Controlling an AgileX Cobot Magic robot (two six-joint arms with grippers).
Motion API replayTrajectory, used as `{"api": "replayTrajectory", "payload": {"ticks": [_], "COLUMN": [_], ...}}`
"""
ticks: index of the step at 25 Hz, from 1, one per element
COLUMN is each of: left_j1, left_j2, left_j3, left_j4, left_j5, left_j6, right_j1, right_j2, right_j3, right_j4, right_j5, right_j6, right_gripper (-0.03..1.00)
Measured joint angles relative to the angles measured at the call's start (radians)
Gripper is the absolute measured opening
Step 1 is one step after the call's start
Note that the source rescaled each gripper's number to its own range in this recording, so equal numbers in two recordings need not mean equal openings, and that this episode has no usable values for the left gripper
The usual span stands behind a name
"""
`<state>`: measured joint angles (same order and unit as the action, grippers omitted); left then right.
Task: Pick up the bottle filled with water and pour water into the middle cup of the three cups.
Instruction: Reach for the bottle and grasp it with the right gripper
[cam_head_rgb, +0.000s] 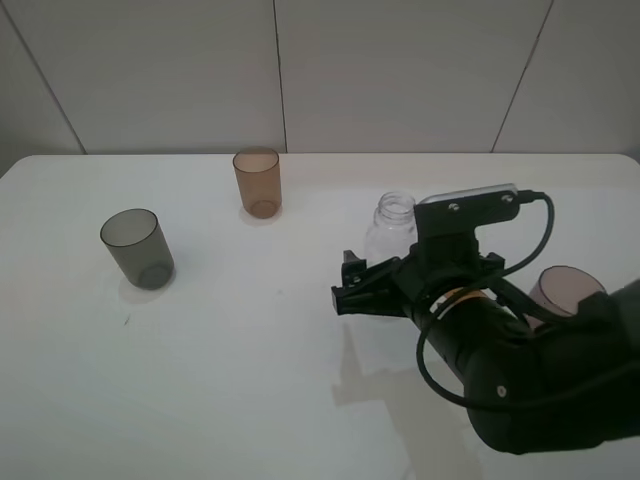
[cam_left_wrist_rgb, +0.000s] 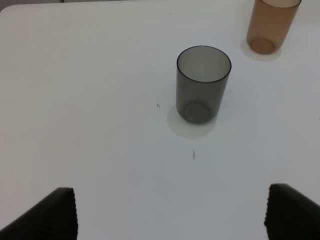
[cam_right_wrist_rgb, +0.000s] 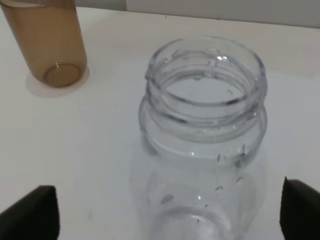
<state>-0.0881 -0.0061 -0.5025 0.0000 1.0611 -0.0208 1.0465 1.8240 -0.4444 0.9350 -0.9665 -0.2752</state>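
Right wrist view: we log right gripper (cam_right_wrist_rgb: 165, 215) wide open, empty, either side of bottle (cam_right_wrist_rgb: 205, 125); grasp pending; next, close squarely.

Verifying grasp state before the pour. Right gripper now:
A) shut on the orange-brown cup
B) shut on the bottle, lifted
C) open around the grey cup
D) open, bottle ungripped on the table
D: the right wrist view shows the right gripper with fingertips wide apart, clear of the bottle, which stands upright on the table.
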Motion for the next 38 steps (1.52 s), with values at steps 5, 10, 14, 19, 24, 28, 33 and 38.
{"api": "replayTrajectory", "payload": {"ticks": [5, 10, 14, 19, 24, 28, 33, 38], "left_j1": [0.000, 0.000, 0.000, 0.000, 0.000, 0.000, 0.000, 0.000], "left_j2": [0.000, 0.000, 0.000, 0.000, 0.000, 0.000, 0.000, 0.000], "left_j3": [0.000, 0.000, 0.000, 0.000, 0.000, 0.000, 0.000, 0.000], "left_j4": [0.000, 0.000, 0.000, 0.000, 0.000, 0.000, 0.000, 0.000], "left_j5": [0.000, 0.000, 0.000, 0.000, 0.000, 0.000, 0.000, 0.000], "left_j6": [0.000, 0.000, 0.000, 0.000, 0.000, 0.000, 0.000, 0.000], "right_j1": [0.000, 0.000, 0.000, 0.000, 0.000, 0.000, 0.000, -0.015], "right_j2": [0.029, 0.031, 0.064, 0.122, 0.158, 0.178, 0.190, 0.190], "right_j3": [0.000, 0.000, -0.001, -0.010, -0.039, -0.040, -0.055, -0.063], "right_j4": [-0.006, -0.011, -0.011, -0.011, -0.010, 0.011, 0.021, 0.028], "right_j5": [-0.059, -0.070, -0.082, -0.111, -0.138, -0.156, -0.165, -0.154], "right_j6": [0.041, 0.063, 0.095, 0.125, 0.131, 0.131, 0.131, 0.131], "right_gripper": [0.94, 0.94, 0.94, 0.94, 0.94, 0.94, 0.94, 0.94]}}
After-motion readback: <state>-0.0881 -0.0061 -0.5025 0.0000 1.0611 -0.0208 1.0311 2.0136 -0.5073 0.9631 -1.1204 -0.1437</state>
